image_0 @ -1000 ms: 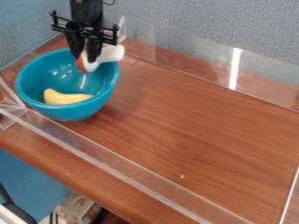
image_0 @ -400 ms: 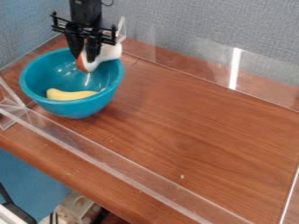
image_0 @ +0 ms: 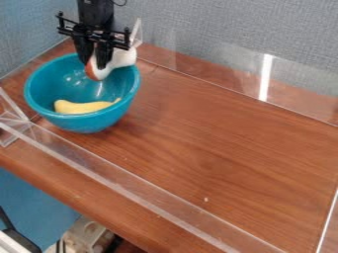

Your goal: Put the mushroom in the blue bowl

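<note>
Mushroom [image_0: 122, 58] pinched in the gripper [image_0: 102, 61], it hangs at the far right part of the blue bowl [image_0: 77, 122], cap inward, pale stem sticking out past the rim. The biggest worry, to my eye, is a release right where it is: with so much stem outside, it could tip over the edge and land on the wood. Next, fingers pushing down or sideways against the rim might shove or tilt the bowl. Smaller still, the cap could settle on the yellow curved piece [image_0: 82, 107] inside, probably harmless.

As for edges, the bowl sits close to the clear barrier [image_0: 122, 181] along the near side, and the grey wall [image_0: 232, 38] rises behind. Bare wood [image_0: 215, 138] stretches off to the right, room enough for backing away.
</note>
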`<action>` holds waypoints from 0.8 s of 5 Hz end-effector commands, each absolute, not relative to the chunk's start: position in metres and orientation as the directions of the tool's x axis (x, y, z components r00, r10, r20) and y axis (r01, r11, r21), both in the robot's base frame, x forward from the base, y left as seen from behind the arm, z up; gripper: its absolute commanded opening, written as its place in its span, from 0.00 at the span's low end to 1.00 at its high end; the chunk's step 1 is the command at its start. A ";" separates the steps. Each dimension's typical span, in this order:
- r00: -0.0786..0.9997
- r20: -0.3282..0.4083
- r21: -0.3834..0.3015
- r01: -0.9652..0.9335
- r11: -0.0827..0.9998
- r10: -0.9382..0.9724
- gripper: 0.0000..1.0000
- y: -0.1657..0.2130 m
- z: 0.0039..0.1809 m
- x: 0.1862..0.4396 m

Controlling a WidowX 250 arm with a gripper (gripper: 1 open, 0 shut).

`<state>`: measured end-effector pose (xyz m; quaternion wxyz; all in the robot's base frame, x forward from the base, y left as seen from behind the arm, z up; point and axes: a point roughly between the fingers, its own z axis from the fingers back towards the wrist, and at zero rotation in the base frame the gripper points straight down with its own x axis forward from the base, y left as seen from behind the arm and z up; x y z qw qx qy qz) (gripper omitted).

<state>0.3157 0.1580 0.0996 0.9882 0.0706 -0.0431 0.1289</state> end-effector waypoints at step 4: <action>0.948 0.174 0.167 -0.294 0.941 0.265 1.00 0.167 0.147 0.317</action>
